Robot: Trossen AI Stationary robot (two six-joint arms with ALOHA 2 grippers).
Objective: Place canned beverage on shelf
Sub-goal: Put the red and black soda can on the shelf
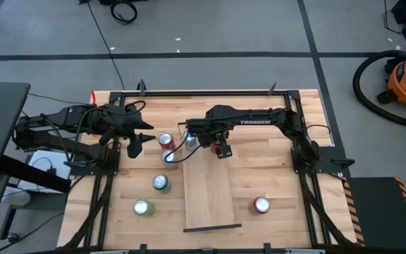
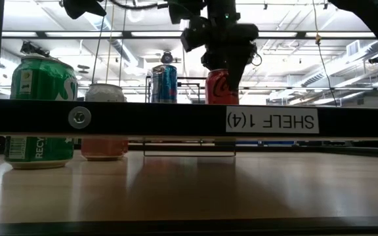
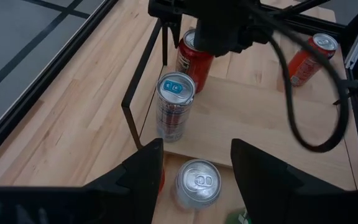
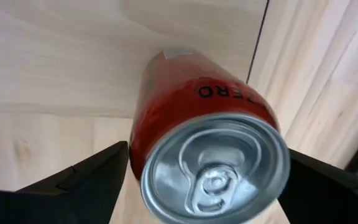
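Right gripper [image 4: 207, 165] straddles upright red can [image 4: 197, 124] on shelf [image 1: 210, 190], fingers spread, contact unclear. Left gripper [image 3: 194, 171] idle nearby, fingers apart, holding nothing.

cans 7 [image 1: 261, 205] [image 1: 161, 183] [image 1: 143, 207] [image 1: 166, 140] [image 1: 170, 159] [image 1: 189, 141] [image 4: 210, 124] | shelf 1 [image 1: 210, 197] | arms 2 [image 1: 69, 123] [image 1: 259, 120]

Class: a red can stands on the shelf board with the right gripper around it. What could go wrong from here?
1. The right gripper sits around the red aluminium can on the pale-wood shelf board; a skewed lift could tip it.
2. The slim blue-and-silver can and black wire rail stand close; a sideways move might hit them.
The left gripper waits nearby.
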